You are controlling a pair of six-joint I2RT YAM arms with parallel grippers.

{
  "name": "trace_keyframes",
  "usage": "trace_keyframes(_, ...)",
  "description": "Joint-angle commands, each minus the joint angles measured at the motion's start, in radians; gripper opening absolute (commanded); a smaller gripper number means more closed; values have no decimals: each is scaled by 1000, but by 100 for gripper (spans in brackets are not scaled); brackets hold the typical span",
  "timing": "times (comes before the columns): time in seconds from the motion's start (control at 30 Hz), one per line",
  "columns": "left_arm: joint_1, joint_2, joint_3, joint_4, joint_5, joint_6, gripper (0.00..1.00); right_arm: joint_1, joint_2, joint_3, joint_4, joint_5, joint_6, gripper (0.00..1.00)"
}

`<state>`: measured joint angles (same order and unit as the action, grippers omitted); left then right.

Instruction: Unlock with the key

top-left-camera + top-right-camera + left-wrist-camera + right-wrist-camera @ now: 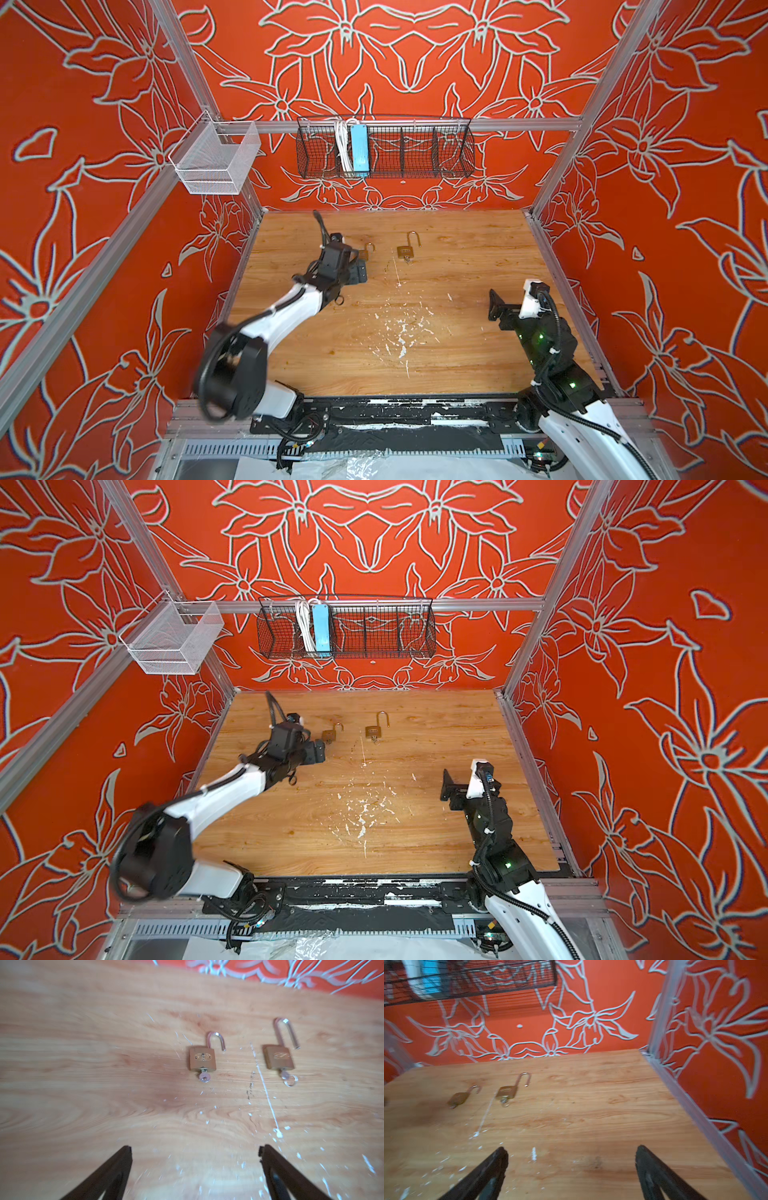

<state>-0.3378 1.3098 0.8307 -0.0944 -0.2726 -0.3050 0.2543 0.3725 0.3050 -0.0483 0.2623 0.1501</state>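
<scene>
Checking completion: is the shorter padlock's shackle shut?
No, the shorter padlock lies with its shackle swung open, key in place.

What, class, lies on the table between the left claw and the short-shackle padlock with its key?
Nothing visible does. In the left wrist view the left claw, jaws open and empty, faces the short-shackle padlock and its key across bare wood of the table.

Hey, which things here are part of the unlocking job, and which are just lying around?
Job: short-shackle padlock, its key; long-shackle padlock, its ringed key; both shackles open.
Lying about: black wire basket, blue power strip, white mesh basket.
</scene>
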Motion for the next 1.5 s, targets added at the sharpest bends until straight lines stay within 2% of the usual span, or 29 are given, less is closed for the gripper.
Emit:
trace_keyframes(0.0, 10, -94, -179, 63, -288, 64, 97, -126, 138, -58, 176, -59, -50, 98)
trace_keyframes(0.03, 18, -124, -212, 90, -360, 35, 97, -165, 219, -71, 252, -91, -45, 98)
trace_keyframes(0.07, 32, -151, -221, 77, -350, 39, 97, -185, 292, -91, 340, -108, -65, 98)
trace_keyframes(0.2, 44, -184, -323, 292, -352, 184, 97, -192, 552, -148, 680, -113, -172, 98)
trace_keyframes(0.27, 79, -146, -419, 465, -307, 254, 97, -195, 633, -133, 731, -140, -178, 98)
trace_keyframes(0.3, 108, -114, -455, 530, -290, 241, 97, -202, 666, -126, 754, -173, -180, 98)
trace_keyframes(0.33, 115, -98, -466, 566, -290, 232, 97, -206, 703, -126, 794, -196, -180, 98)
trace_keyframes(0.4, 124, -95, -427, 491, -252, 245, 97, -221, 768, -132, 876, -225, -169, 98)
trace_keyframes(0.47, 138, -77, -456, 596, -246, 301, 97, -236, 849, -125, 944, -233, -158, 98)
trace_keyframes(0.53, 249, -46, -546, 758, -75, 265, 97, -254, 938, -103, 981, -279, -154, 98)
trace_keyframes(0.57, 286, -27, -567, 799, -38, 237, 97, -255, 970, -93, 992, -290, -156, 98)
trace_keyframes(0.63, 306, -7, -535, 751, 21, 244, 97, -257, 1025, -76, 1013, -310, -159, 98)
trace_keyframes(0.73, 306, 29, -481, 688, 1, 236, 97, -255, 1017, -35, 914, -388, -208, 98)
trace_keyframes(0.8, 307, 39, -469, 678, -1, 234, 97, -247, 1035, -23, 919, -421, -225, 96)
trace_keyframes(0.87, 308, 37, -466, 672, 0, 233, 97, -242, 1021, -30, 909, -377, -218, 98)
trace_keyframes(0.9, 309, 38, -468, 676, -1, 234, 97, -225, 1026, -45, 947, -294, -204, 98)
trace_keyframes(0.97, 309, 35, -469, 675, 0, 234, 97, -213, 1015, -62, 966, -212, -185, 98)
trace_keyframes(1.13, 307, 33, -472, 679, 4, 236, 97, -210, 1020, -53, 956, -259, -205, 98)
trace_keyframes(1.47, 308, 34, -470, 677, 6, 237, 97, -211, 1025, -19, 898, -262, -205, 98)
